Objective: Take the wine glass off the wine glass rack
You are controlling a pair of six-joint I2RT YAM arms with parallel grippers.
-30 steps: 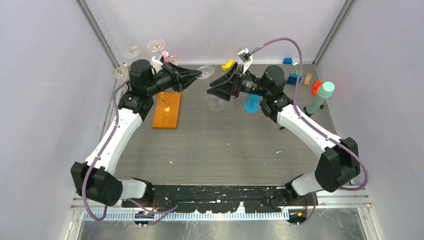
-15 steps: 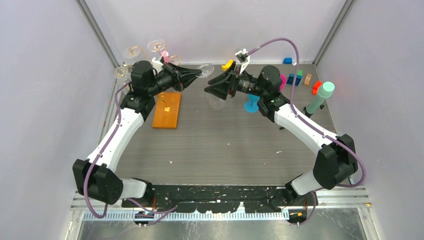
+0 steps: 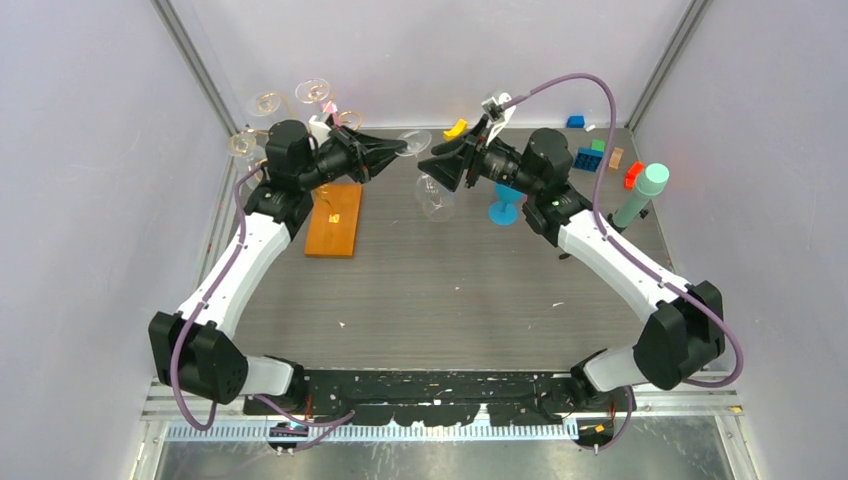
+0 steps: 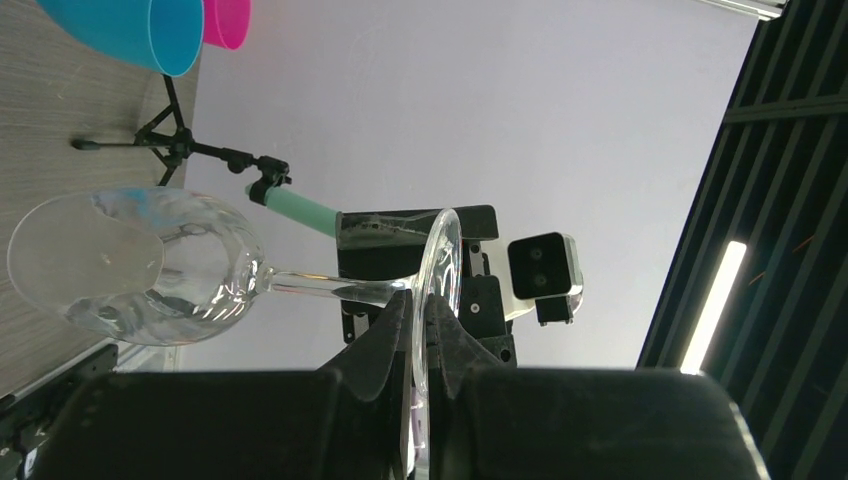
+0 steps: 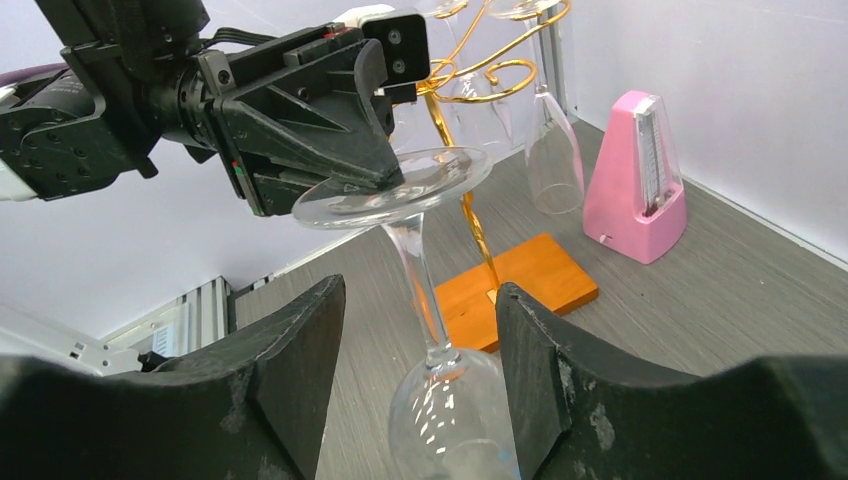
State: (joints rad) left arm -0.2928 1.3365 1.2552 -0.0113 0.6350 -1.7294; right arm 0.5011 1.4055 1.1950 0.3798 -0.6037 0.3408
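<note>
The left claw (image 5: pixel 385 172) pinches the flat foot of the wine glass (image 5: pixel 455 420). The glass hangs bowl-down in the air, to the right of the wine glass rack (image 5: pixel 515 285) and off its gold arms. The right claw (image 5: pixel 420 290) is spread wide, one finger on each side of the stem. More glasses (image 5: pixel 555 150) hang on the rack, and a pink metronome (image 5: pixel 640 175) stands near it. The left wrist view shows a blue cup (image 4: pixel 150 35) and a black tripod (image 4: pixel 170 145) on the counter (image 4: pixel 60 110), well away from the rack.

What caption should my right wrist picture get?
Left tool grips an upside-down wine glass by its foot, framed by the open right tool.
</note>
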